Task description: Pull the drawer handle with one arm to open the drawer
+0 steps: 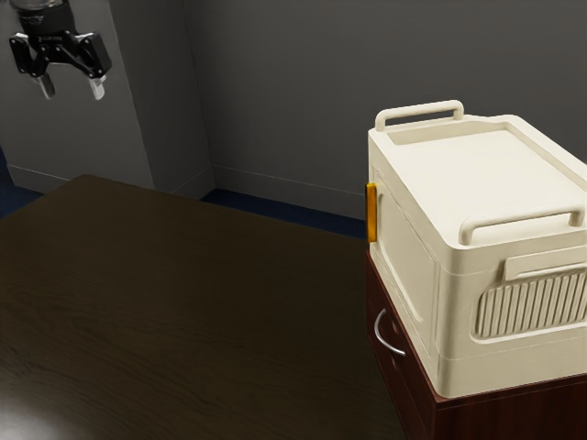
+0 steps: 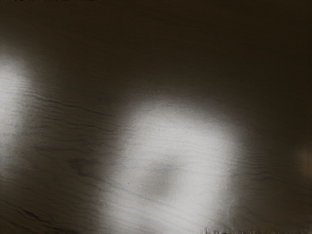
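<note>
Behind the table there is a plain dark grey wall (image 1: 284, 101). At the exterior view's left, a grey wall section with a vertical corner (image 1: 83, 128) stands forward from it. A low grey skirting board (image 1: 275, 190) follows the foot of the walls, and below it one sees a strip of dark blue floor (image 1: 248, 203). The broad dark brown wooden table (image 1: 183, 293) has fine grain and a matt look in its darker part. In the wrist view, its surface carries a large, soft-edged whitish reflection (image 2: 204, 146) with a darker spot inside, and a second pale reflection (image 2: 7, 92) lies apart from it.
</note>
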Robot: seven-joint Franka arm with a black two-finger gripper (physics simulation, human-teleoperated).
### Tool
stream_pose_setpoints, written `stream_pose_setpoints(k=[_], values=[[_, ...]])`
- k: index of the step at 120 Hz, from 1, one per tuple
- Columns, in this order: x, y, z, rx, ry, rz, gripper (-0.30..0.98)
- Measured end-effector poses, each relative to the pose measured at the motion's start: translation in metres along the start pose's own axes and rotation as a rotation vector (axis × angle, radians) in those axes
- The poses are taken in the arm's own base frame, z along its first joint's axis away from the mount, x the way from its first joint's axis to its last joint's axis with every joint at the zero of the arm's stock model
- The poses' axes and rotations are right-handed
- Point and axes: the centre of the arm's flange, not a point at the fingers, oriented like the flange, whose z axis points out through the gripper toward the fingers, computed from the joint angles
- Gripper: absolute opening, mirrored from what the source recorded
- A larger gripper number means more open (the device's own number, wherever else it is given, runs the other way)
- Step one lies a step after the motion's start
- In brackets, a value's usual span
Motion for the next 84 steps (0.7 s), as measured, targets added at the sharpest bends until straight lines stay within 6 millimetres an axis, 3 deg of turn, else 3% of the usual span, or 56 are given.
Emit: stream_pose_setpoints(k=[22,25,29,33,41,84], values=[[-0.004,0.024,-0.009,-0.011,0.015,0.045,0.69],[-0.009,0.023,-0.028,-0.018,0.05,0.045,0.69],[-0.027,0.019,-0.079,-0.03,0.151,0.047,0.69],[-0.046,0.015,-0.116,-0.042,0.223,0.05,0.69],[-0.068,0.009,-0.149,-0.055,0.283,0.05,0.69],[-0.061,-0.014,-0.149,-0.039,0.304,-0.005,0.69]])
